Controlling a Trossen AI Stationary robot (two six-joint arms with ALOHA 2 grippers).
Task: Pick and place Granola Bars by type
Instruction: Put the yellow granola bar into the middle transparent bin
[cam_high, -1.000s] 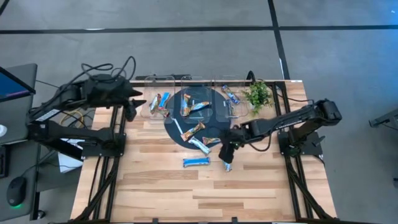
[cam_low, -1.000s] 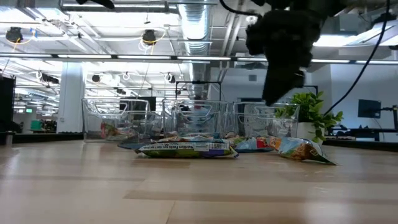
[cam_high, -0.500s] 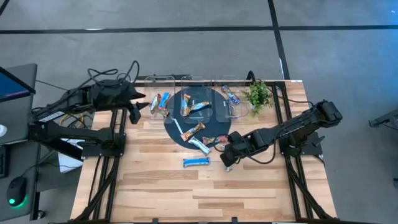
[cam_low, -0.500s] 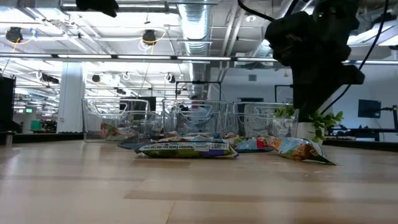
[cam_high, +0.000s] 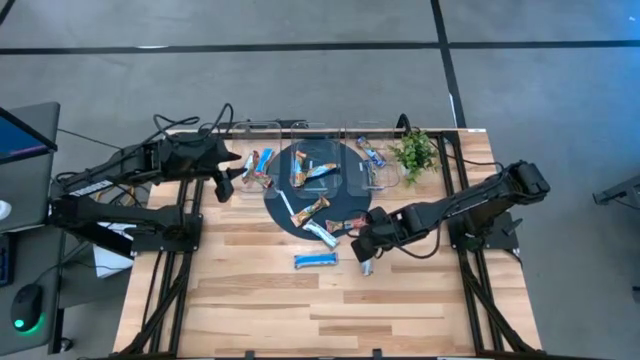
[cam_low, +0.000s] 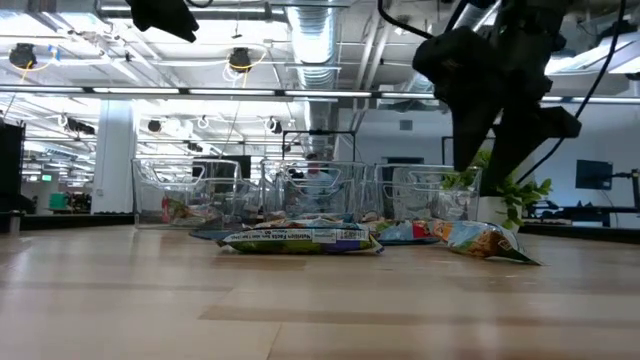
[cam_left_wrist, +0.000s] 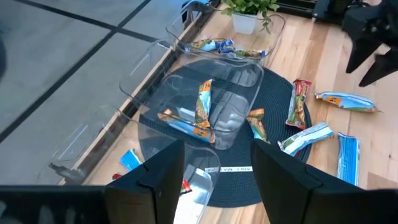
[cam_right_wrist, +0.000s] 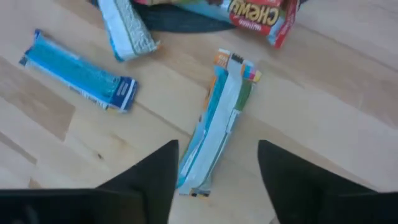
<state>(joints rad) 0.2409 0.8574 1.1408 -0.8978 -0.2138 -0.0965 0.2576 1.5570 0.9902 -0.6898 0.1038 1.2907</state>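
A white, blue and orange granola bar (cam_right_wrist: 221, 121) lies flat on the wooden table (cam_high: 260, 300); its near end shows between the fingers of my right gripper (cam_right_wrist: 214, 180). That gripper (cam_low: 497, 150) is open, points down and hangs above the bar (cam_low: 487, 242) without touching it. A blue bar (cam_high: 315, 260) lies to its left. More bars lie on the dark round mat (cam_high: 285, 215). My left gripper (cam_left_wrist: 217, 186) is open and empty, raised by the left clear container (cam_high: 250, 165).
Three clear containers stand along the far edge, holding bars: left (cam_left_wrist: 186, 186), middle (cam_left_wrist: 208, 109), right (cam_left_wrist: 227, 46). A small green plant (cam_high: 413, 152) stands at the far right. Bare wood lies toward the near edge.
My right gripper has rolled about the line it points along while staying over the bar near the mat, and its fingers have opened. My left gripper has sunk a little toward the left container. The bars have kept still.
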